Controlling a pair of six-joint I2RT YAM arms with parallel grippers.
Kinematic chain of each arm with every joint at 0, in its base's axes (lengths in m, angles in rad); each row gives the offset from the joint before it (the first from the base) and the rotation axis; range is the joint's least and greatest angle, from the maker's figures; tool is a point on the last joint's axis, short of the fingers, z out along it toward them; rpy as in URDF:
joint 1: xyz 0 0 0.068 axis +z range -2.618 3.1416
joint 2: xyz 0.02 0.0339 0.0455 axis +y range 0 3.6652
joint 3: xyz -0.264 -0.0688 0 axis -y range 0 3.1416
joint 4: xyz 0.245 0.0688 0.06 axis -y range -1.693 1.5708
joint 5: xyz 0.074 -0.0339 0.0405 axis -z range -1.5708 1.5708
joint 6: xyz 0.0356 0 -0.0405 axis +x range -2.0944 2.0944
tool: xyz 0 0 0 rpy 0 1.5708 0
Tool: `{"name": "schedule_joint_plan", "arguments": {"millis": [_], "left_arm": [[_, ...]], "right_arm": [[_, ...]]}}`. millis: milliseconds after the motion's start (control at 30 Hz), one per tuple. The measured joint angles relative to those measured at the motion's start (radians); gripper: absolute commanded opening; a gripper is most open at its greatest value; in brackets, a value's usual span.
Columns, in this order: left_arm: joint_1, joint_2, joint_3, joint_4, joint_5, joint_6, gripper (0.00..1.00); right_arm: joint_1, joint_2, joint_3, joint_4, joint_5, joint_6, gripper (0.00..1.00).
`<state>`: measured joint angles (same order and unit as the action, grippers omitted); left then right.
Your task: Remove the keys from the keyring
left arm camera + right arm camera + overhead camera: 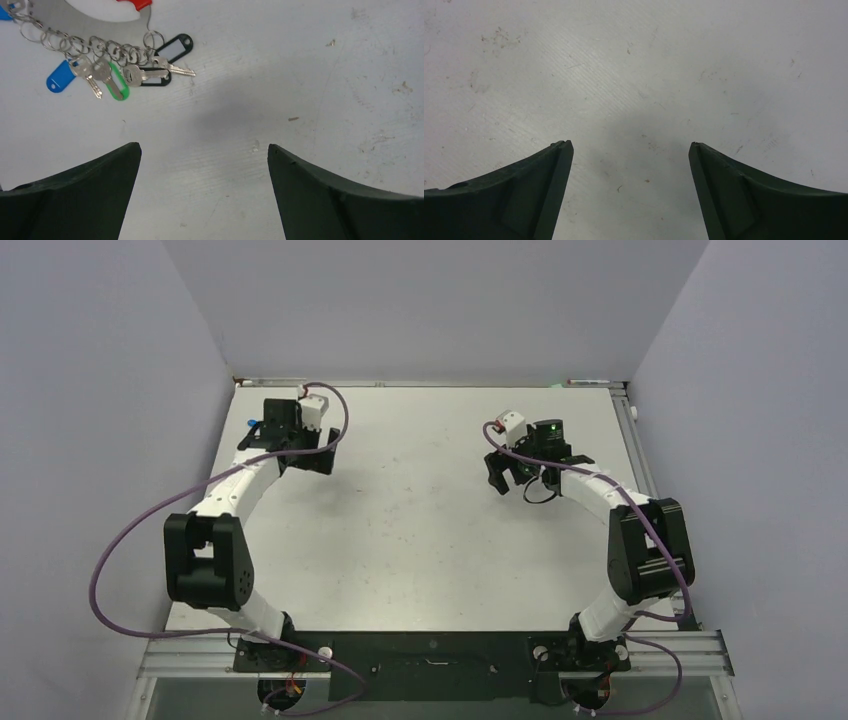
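Observation:
The keys point(127, 72) lie on the table at the top left of the left wrist view, a bunch of small metal keys on little split rings with blue point(60, 80), green point(118, 89) and black point(174, 47) tags. They hang on the keyring point(75, 17), a flat silvery loop with a red part point(134, 4) cut off by the top edge. My left gripper point(204, 150) is open and empty, short of the keys and to their right. In the top view only a blue tag point(248, 424) shows, beside the left gripper point(287, 445). My right gripper point(630, 145) is open over bare table point(510, 478).
The white table point(420, 530) is scuffed, with grey walls on three sides. A metal rail point(632, 430) runs along its right edge. Purple cables point(120, 550) loop off both arms.

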<state>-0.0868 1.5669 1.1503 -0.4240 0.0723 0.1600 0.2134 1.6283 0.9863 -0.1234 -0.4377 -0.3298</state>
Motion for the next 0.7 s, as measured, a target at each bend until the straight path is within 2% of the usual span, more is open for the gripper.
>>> {"name": "schedule_joint_plan", "arguments": {"millis": [300,533,700], "left_arm": [[0.089,0.319,0.423,-0.055,0.010,-0.003,0.96],[0.117,0.567,0.701,-0.077,-0.157,0.031,0.96],[0.112,0.658,0.801,-0.080,-0.265,0.117,0.96]], "right_arm": [[-0.004,0.005,0.067,-0.058,-0.042,0.012,0.90],[-0.004,0.005,0.067,-0.084,-0.044,0.029,0.90],[-0.004,0.005,0.067,-0.087,-0.045,0.040,0.90]]}}
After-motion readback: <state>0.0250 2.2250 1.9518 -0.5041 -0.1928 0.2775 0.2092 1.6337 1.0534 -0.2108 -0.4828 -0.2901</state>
